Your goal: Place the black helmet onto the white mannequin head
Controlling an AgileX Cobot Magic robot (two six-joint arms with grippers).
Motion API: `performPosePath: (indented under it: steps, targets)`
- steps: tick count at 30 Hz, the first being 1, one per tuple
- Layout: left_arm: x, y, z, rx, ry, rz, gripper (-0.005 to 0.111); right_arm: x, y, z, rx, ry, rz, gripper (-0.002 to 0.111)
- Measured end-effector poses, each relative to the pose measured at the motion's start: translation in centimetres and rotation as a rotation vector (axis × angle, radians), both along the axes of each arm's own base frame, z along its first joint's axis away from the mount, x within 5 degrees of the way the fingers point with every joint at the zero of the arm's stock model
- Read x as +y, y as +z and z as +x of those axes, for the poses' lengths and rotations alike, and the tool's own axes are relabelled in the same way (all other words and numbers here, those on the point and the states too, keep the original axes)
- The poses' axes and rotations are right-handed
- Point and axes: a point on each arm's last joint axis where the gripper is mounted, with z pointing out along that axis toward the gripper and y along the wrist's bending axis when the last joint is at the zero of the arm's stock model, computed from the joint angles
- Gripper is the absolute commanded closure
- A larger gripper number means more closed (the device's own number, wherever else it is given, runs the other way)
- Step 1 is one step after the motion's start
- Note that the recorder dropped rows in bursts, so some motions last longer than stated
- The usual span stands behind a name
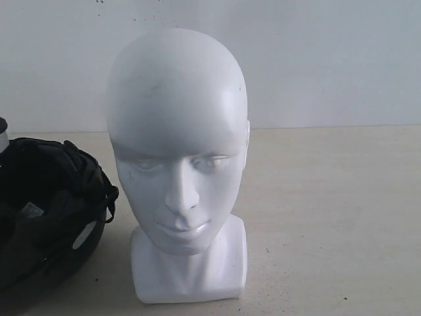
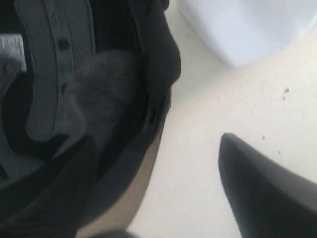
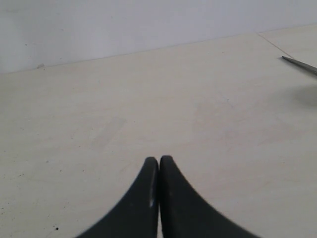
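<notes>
black helmet [image 1: 46, 197], 1, lies beside 1 white mannequin head [image 1: 177, 145]; left hand [image 2: 157, 148] apart astride its rim, right hand [image 3: 159, 163] together.

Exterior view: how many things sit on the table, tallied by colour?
Black: 1, the black helmet
White: 1, the white mannequin head
Total: 2
Not counted: a cropped sliver at the left edge, too little of it in view to identify.

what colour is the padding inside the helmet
Dark grey lining, best seen in the left wrist view.
</notes>
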Motion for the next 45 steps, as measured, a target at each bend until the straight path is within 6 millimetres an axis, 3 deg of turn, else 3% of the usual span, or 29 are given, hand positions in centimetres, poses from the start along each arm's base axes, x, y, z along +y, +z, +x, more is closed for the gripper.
performPosePath:
  steps: [5, 20, 24, 28, 36, 39, 42, 45]
  targets:
    - [0.3, -0.3, -0.7, 0.075, -0.056, 0.059, 0.038, 0.0, 0.0, 0.0, 0.000, 0.000, 0.000, 0.108]
    - [0.9, -0.8, -0.1, 0.027, -0.224, 0.218, 0.038, 0.0, 0.0, 0.0, 0.000, 0.000, 0.000, 0.108]
    - [1.7, -2.8, -0.8, 0.079, -0.249, 0.293, 0.038, 0.0, 0.0, 0.0, 0.000, 0.000, 0.000, 0.108]
    - [1.5, -4.9, -0.6, 0.022, -0.286, 0.293, 0.038, 0.0, 0.0, 0.0, 0.000, 0.000, 0.000, 0.108]
    - [0.6, -9.0, 2.4, 0.054, -0.321, 0.354, 0.038, 0.0, 0.0, 0.0, 0.000, 0.000, 0.000, 0.108]
    - [0.7, -9.5, 2.6, 0.073, -0.308, 0.373, 0.038, 0.0, 0.0, 0.0, 0.000, 0.000, 0.000, 0.108]
    - [0.8, -9.5, 2.7, 0.064, -0.318, 0.395, 0.044, 0.0, 0.0, 0.0, 0.000, 0.000, 0.000, 0.108]
    - [0.8, -9.5, 2.8, 0.051, -0.321, 0.398, 0.062, 0.0, 0.0, 0.0, 0.000, 0.000, 0.000, 0.108]
